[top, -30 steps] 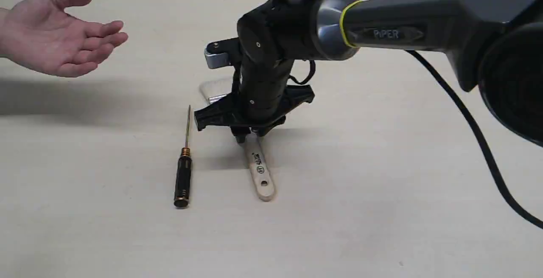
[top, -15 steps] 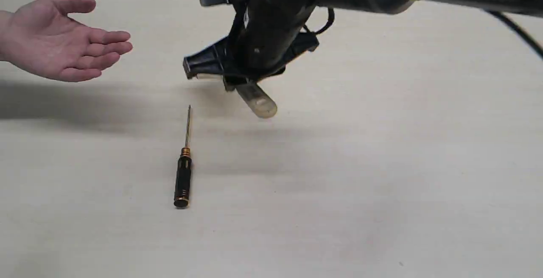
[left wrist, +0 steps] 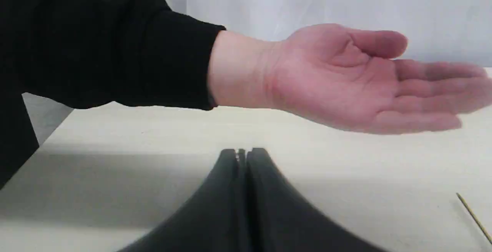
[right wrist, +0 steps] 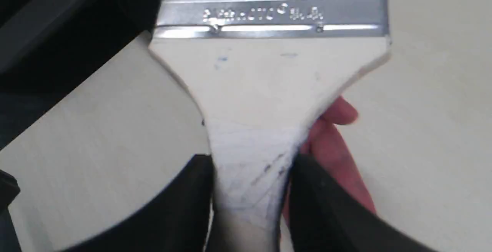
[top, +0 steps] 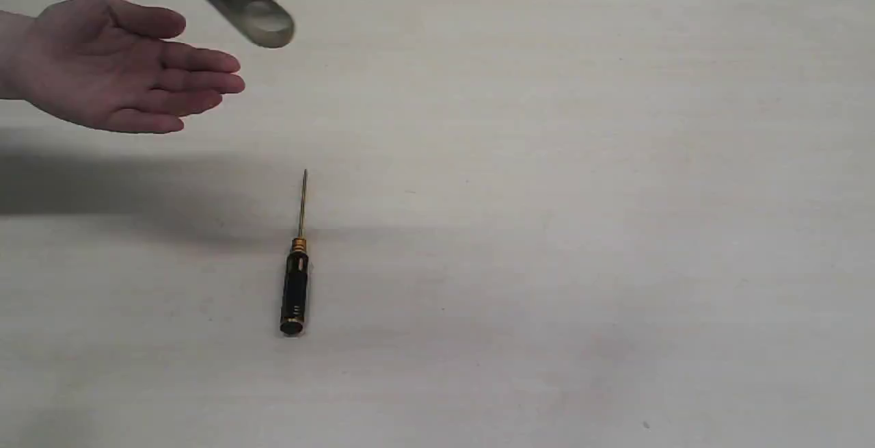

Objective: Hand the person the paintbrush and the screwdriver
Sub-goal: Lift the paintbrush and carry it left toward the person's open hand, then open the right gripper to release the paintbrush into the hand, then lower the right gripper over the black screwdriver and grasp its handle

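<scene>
Paintbrush (right wrist: 269,82) clamped in right fingers (right wrist: 180,206), just over person's open hand (top: 116,65); left fingers (left wrist: 226,182) pressed together, empty; screwdriver (top: 295,284) lies on counter (top: 547,229).

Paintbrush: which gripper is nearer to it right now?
Right. The right gripper grips the paintbrush by its handle. The left gripper is shut and empty, low by the table, apart from the brush.

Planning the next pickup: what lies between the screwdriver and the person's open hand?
Nothing. In the exterior view, only bare, shadowed table separates the screwdriver from the hand.
</scene>
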`<state>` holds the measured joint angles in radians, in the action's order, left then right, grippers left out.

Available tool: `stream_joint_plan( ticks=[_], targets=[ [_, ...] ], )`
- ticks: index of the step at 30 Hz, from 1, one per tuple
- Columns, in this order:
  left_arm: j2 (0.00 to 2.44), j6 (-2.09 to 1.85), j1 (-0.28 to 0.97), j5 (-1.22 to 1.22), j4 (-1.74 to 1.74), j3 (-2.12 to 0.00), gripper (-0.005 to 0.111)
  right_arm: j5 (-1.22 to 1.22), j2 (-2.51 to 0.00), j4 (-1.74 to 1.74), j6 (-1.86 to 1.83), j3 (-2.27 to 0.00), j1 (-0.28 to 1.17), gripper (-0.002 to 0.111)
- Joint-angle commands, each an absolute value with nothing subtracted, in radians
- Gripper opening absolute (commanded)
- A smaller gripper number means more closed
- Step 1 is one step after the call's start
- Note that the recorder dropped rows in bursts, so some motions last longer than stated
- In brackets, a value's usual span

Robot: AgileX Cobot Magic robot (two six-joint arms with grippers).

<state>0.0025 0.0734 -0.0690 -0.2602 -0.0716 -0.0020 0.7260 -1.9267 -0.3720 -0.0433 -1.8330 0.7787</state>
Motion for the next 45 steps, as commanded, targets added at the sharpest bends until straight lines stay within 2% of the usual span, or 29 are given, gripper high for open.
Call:
stream_joint_plan(
  ticks=[1, 5, 11, 13, 21, 30, 36, 45],
  targets=[
    [0.0, 0.075, -0.063, -0.249, -0.069, 0.0, 0.0, 0.715, -2.03, -0.378, -0.109, -1.889, 0.817, 0.004],
    [0.0, 0.075, -0.063, -0.249, -0.069, 0.0, 0.0, 0.707, -2.124, -0.378, -0.174, -1.906, 0.839, 0.009],
    [0.0, 0.075, -0.063, -0.249, -0.069, 0.0, 0.0, 0.706, -2.175, -0.373, -0.183, -1.906, 0.835, 0.034],
    [0.0, 0.075, -0.063, -0.249, -0.069, 0.0, 0.0, 0.708, -2.175, -0.373, -0.187, -1.906, 0.835, 0.039],
    [0.0, 0.075, -0.063, -0.249, -0.069, 0.0, 0.0, 0.853, -2.052, -0.245, -0.096, -1.906, 0.835, 0.04],
    [0.0, 0.075, -0.063, -0.25, -0.067, 0.0, 0.0, 1.208, -1.958, 0.0, 0.12, -1.906, 0.835, 0.04],
    [0.0, 0.075, -0.063, -0.25, -0.067, 0.0, 0.0, 1.198, -1.986, -0.018, 0.18, -1.906, 0.837, 0.053],
    [0.0, 0.075, -0.063, -0.25, -0.067, 0.0, 0.0, 1.165, -2.166, -0.051, 0.225, -1.906, 0.839, 0.053]
  ],
)
